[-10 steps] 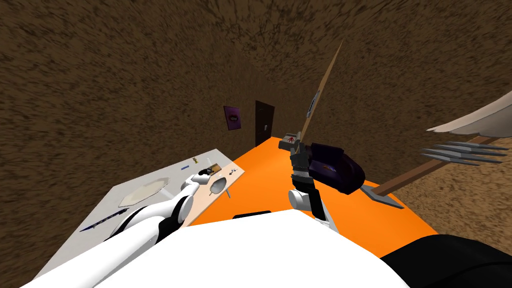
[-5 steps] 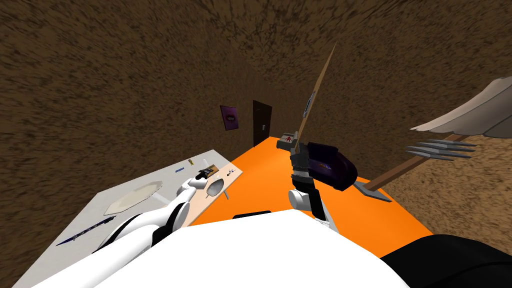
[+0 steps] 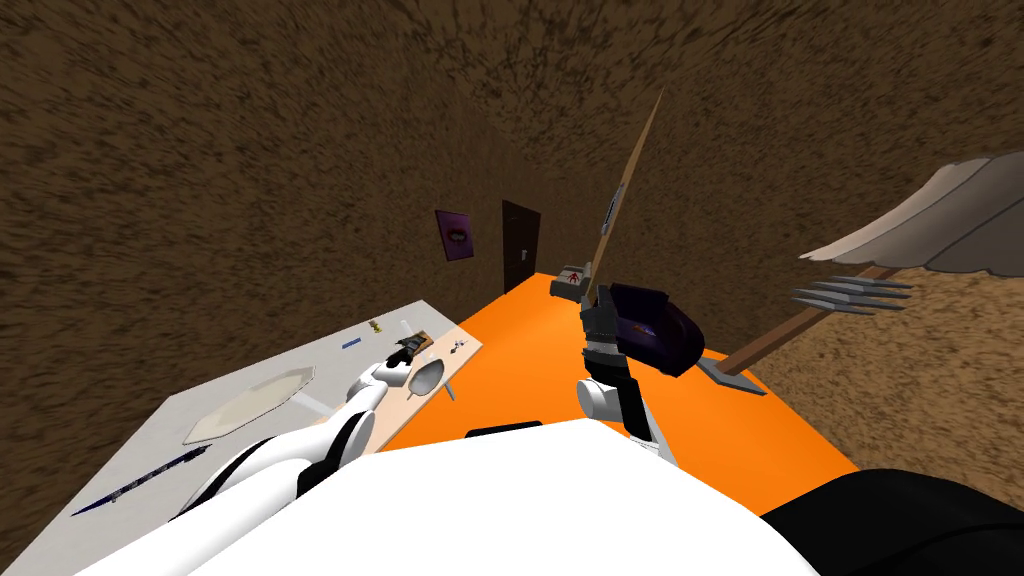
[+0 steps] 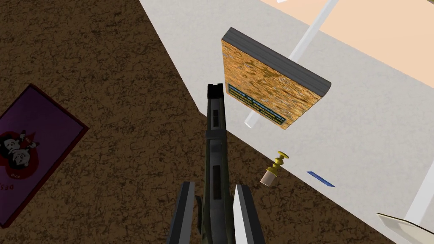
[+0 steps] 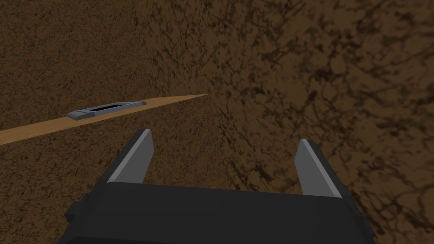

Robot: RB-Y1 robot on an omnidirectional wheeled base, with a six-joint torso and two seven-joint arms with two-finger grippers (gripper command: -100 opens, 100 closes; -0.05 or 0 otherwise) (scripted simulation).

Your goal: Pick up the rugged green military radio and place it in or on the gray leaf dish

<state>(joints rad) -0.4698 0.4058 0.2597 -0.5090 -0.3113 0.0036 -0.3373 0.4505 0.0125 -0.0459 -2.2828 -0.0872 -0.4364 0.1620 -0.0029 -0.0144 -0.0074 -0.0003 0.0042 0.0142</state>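
Dark green, the radio (image 4: 215,127) is clamped at one end between the left gripper's (image 4: 213,188) fingers over the grey table (image 4: 373,127), near the orange book (image 4: 262,91); its long free end may pivot or slip short of the pale leaf dish (image 3: 428,377), while the right gripper (image 5: 224,161) hangs spread

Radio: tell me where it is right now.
Left wrist view: the dark green radio is clamped in the left hand, on my left, its tip toward the orange book on the grey table.
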